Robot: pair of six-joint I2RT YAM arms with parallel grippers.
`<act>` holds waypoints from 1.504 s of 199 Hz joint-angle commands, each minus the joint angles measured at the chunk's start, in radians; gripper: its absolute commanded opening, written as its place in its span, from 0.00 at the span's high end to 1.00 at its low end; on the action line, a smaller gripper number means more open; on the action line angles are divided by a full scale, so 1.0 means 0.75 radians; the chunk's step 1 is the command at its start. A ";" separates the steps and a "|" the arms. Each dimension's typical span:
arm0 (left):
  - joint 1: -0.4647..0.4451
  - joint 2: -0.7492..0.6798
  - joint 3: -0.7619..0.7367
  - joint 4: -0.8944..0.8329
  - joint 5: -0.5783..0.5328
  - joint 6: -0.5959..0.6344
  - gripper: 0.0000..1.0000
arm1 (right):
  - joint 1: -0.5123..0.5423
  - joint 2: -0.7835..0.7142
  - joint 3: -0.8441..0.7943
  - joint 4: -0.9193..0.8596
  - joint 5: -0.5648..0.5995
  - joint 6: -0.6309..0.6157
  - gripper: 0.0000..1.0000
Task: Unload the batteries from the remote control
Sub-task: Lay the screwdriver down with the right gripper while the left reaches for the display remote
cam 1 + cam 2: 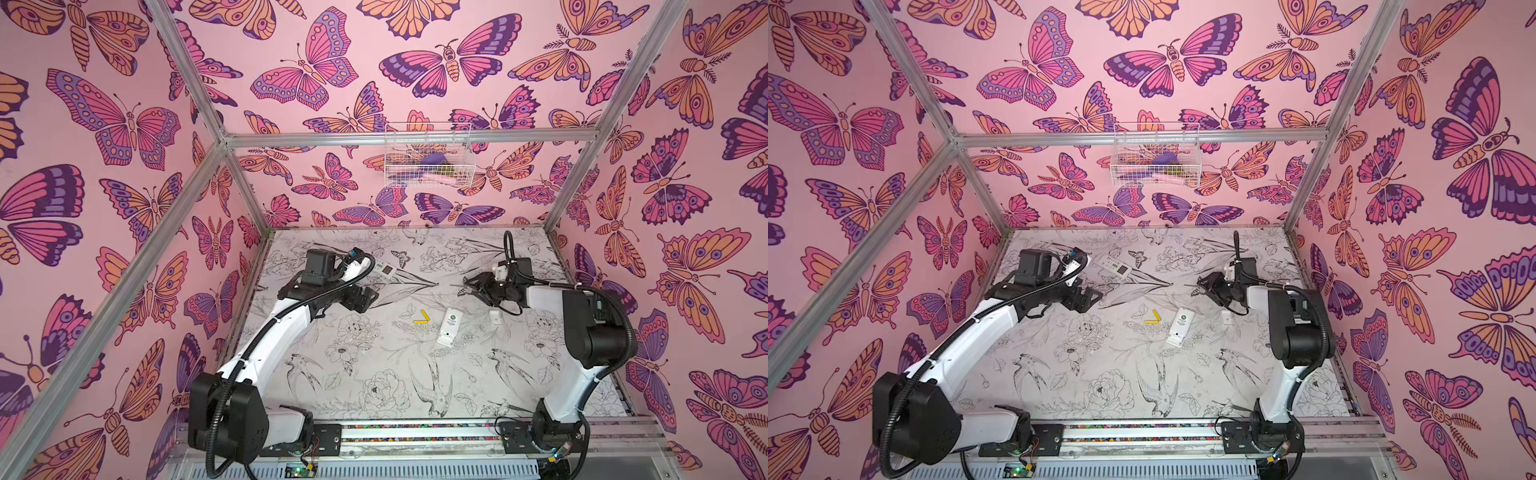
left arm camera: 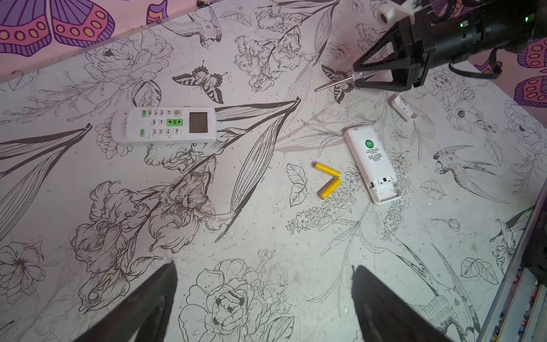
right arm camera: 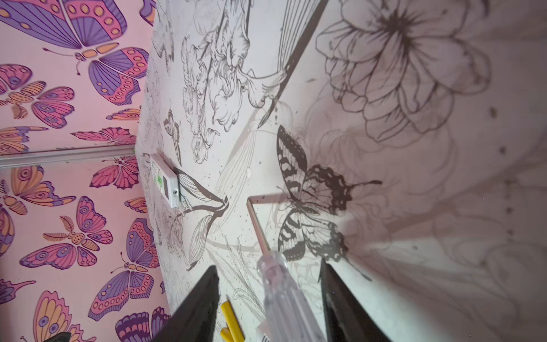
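A white remote control [image 1: 449, 328] [image 2: 373, 164] lies face down at mid-table, its battery bay open and empty at the near end. Two yellow batteries [image 1: 423, 318] [image 2: 327, 170] lie loose on the table just left of it, touching in a V. In the left wrist view the left gripper [image 2: 264, 265] is open and empty, above bare table left of them. The right gripper [image 1: 469, 286] [image 3: 268, 263] hovers behind the remote. Its jaws hold a clear-handled screwdriver [image 3: 284, 296].
A second white remote [image 1: 384, 270] [image 2: 165, 125] lies face up at the back left, near the left arm. The detached battery cover [image 1: 494, 318] [image 2: 404, 108] rests right of the open remote, under the right gripper. A wire basket [image 1: 428, 162] hangs on the back wall.
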 commanded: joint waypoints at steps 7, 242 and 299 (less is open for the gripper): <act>0.018 -0.028 -0.028 0.020 0.033 0.000 0.06 | 0.016 0.017 0.089 -0.300 0.063 -0.176 0.37; 0.008 0.043 0.151 -0.167 0.097 0.346 0.01 | 0.243 0.245 0.843 -1.344 0.749 -0.872 0.02; -0.031 0.149 0.230 -0.183 0.082 0.474 0.01 | 0.298 0.234 0.827 -1.315 0.777 -0.896 0.01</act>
